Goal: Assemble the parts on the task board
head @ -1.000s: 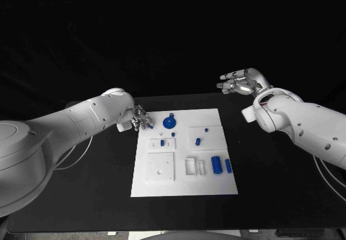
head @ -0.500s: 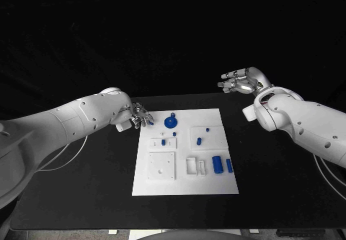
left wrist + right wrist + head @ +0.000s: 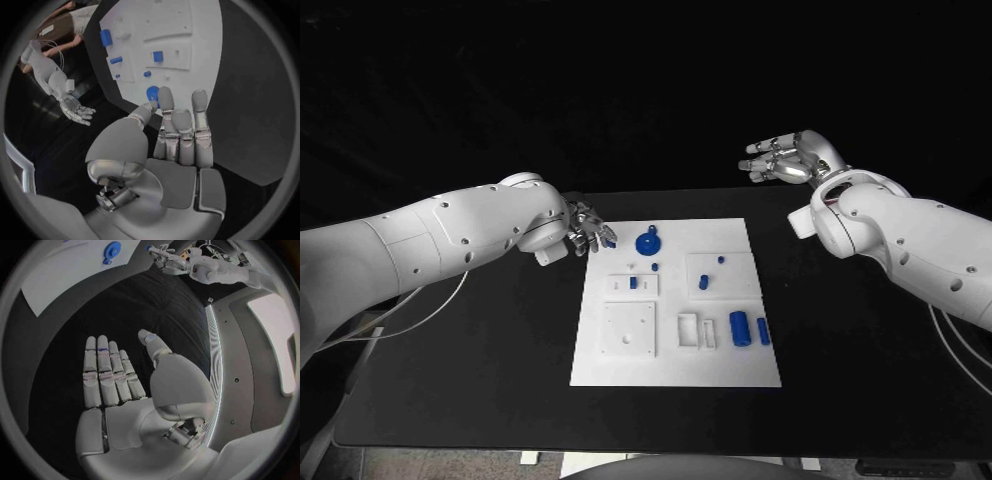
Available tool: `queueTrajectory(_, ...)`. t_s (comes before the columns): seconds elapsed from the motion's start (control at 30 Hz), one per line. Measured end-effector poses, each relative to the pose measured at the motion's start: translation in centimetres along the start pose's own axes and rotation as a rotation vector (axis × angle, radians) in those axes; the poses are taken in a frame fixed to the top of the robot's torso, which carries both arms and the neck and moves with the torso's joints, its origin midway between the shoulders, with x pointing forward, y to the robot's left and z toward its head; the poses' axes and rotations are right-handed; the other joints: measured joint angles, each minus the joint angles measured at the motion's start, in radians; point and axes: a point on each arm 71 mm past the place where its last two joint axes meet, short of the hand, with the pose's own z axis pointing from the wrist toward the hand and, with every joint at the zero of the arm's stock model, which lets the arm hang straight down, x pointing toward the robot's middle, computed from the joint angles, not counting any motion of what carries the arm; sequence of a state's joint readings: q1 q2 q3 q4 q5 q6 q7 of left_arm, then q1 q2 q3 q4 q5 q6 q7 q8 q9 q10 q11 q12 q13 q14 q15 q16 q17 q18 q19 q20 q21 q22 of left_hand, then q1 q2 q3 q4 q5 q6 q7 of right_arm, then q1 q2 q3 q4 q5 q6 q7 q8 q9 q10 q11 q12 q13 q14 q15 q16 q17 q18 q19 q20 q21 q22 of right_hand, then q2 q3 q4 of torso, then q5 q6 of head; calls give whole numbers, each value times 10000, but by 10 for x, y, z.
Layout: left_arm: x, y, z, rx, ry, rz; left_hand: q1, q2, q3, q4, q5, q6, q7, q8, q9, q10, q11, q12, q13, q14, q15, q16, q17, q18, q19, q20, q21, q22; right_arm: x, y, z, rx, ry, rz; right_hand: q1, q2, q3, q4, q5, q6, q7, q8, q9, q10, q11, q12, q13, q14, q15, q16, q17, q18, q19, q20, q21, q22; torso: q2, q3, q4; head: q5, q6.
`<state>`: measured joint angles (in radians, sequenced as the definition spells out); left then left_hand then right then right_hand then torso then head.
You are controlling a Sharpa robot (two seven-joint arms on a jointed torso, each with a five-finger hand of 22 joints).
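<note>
The white task board point(image 3: 625, 375) lies in the middle of the black table. On it are a round blue part point(image 3: 648, 243) near the far edge, several small blue parts point(image 3: 704, 283) in the middle, and two blue cylinders point(image 3: 738, 326) at the right. My left hand point(image 3: 589, 232) hovers at the board's far left corner, fingers closed on a small blue part. In the left wrist view its fingertips point(image 3: 165, 95) reach just short of the round blue part point(image 3: 152, 93). My right hand point(image 3: 788, 160) is raised beyond the board's far right corner, flat and empty point(image 3: 119, 375).
White recessed blocks point(image 3: 627, 328) and small slots point(image 3: 689, 330) are fixed to the board. Bare black table point(image 3: 473, 350) surrounds the board on all sides. The right wrist view shows the board's corner point(image 3: 62, 270) and my left hand point(image 3: 164, 255) far off.
The whole head picture has shifted slightly as the camera moved. Both hands keep about the same places relative to the board, but the small blue part in my left hand has been lifted.
</note>
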<state>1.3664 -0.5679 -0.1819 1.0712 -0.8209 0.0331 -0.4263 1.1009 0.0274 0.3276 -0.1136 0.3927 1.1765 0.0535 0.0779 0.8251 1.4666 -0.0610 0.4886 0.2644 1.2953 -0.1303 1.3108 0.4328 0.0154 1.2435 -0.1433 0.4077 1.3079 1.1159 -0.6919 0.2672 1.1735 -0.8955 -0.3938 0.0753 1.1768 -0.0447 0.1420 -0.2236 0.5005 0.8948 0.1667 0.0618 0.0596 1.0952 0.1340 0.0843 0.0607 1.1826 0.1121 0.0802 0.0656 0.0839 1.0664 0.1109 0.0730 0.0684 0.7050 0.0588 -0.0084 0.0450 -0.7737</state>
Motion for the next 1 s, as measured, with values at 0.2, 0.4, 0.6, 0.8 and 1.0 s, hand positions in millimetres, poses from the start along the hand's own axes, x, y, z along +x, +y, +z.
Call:
queueTrajectory(0.2, 11, -3, -7, 57, -47, 177, -27, -27, 12, -12, 53, 0, 0, -34, 102, 0, 0, 159, -20, 89, -15, -60, 106, -1, 0, 0, 44, 0, 0, -2, 0, 37, 0, -10, 0, 0, 0, 0, 0, 0, 0, 0, 0, 0, 0, 0, 0, 0, 0, 0, 0, 0, 0, 0, 0, 0, -19, -1, 17, 46, -27)
queueTrajectory(0.4, 25, -2, -12, 12, -111, 508, -82, -81, 30, -32, 176, 46, 46, -54, 239, 0, -1, 202, -35, 125, 16, -60, 206, 0, 0, 1, 61, -1, -1, -3, 0, 72, -5, -25, 31, 30, -28, -29, 0, 1, -1, 0, 0, 1, 0, 0, 0, 1, 0, 0, 1, -1, 0, -1, 0, 0, -17, 2, 18, 50, -19)
queueTrajectory(0.6, 35, -2, -14, -71, -161, 790, -147, -145, 107, -113, 286, 51, 51, -59, 444, -1, -1, 263, -47, 166, -13, -105, 275, 0, 37, -36, 85, -2, -2, -4, 0, 81, 1, -29, 40, 40, -27, -28, 0, 1, -1, 0, 0, -1, 2, 0, 1, -1, 2, 0, 1, -1, 0, -1, 0, 1, -4, 3, 12, 65, -51)
queueTrajectory(0.8, 42, 1, -12, -203, -155, 936, -156, -153, 118, -127, 342, 51, 51, -28, 446, -1, -1, 311, -53, 179, -1, -105, 323, 0, 37, -35, 122, -3, -2, -4, 0, 88, 5, -33, 40, 40, -27, -28, -1, 1, -1, 0, 0, -35, 36, 0, 0, -27, 27, 0, 1, -1, 1, -1, 0, 1, -1, 3, 8, 68, -70)
queueTrajectory(1.0, 51, 3, -10, -276, -66, 979, -155, -152, 121, -131, 398, 50, 50, -27, 446, -1, -1, 311, -59, 180, 0, -105, 345, 0, 37, -35, 121, -4, -2, -4, 0, 91, 7, -35, 40, 40, -27, -28, -1, 2, -2, 0, 0, -35, 36, 0, 0, -27, 27, 0, 2, 0, 1, -1, 0, 1, 7, 5, 0, 60, -76)
